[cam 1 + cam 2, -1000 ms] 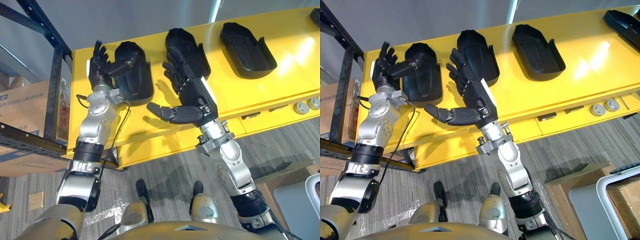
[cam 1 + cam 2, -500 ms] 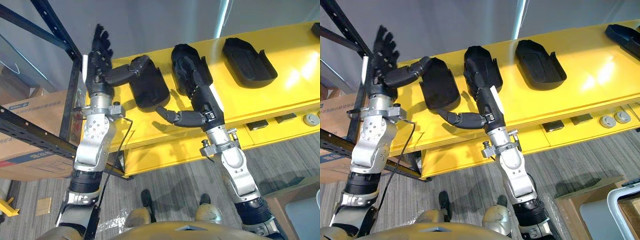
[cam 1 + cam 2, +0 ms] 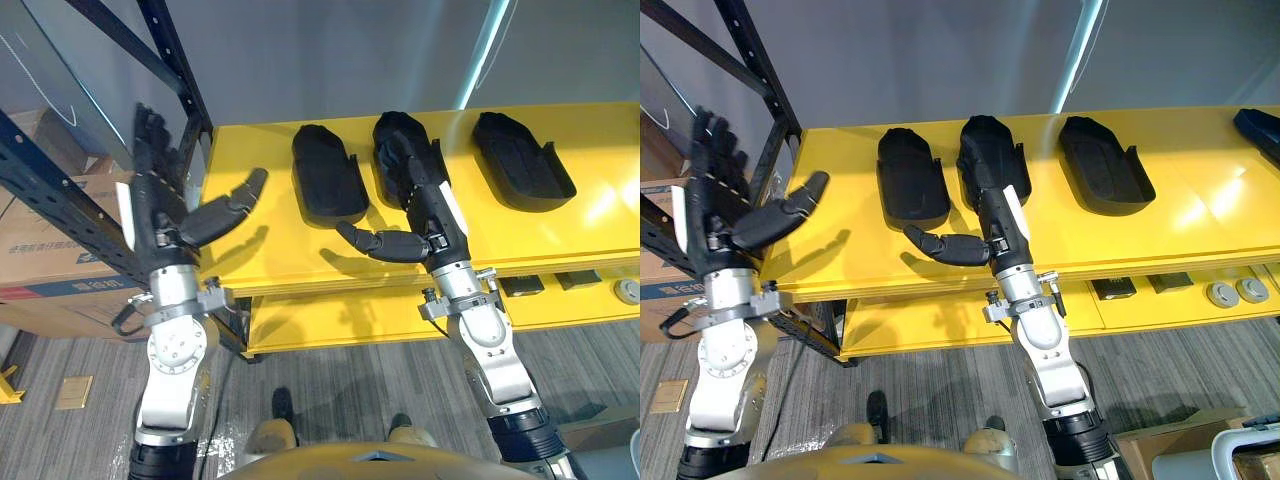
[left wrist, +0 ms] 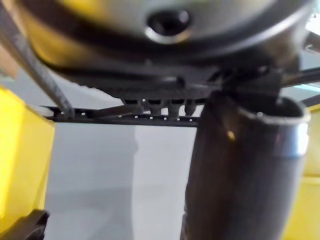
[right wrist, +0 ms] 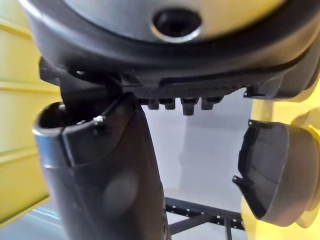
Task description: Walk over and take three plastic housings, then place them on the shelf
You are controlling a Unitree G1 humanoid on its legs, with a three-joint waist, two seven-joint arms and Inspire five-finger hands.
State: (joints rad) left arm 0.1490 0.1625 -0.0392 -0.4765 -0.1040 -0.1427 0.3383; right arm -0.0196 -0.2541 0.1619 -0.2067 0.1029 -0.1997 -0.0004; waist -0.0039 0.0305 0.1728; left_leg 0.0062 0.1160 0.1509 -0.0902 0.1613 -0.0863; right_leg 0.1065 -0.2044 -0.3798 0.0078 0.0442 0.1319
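Right robot hand point(image 3: 428, 203) over middle housing point(image 3: 396, 130) — left robot hand point(image 3: 158, 212) open

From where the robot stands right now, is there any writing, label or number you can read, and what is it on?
Cardboard box: a strip of blue print, too small to read.
Left housing, middle housing, right housing: no lettering visible.
Yellow table: no lettering visible.
So nothing here can be quoted as readable text.

A grey wall point(image 3: 330, 60) is backing the long yellow worktop point(image 3: 280, 250), a pale light strip point(image 3: 490, 40) glinting on it. A black metal shelf point(image 3: 172, 62) and cardboard boxes point(image 3: 50, 250) are standing at left on grey carpet point(image 3: 340, 360).
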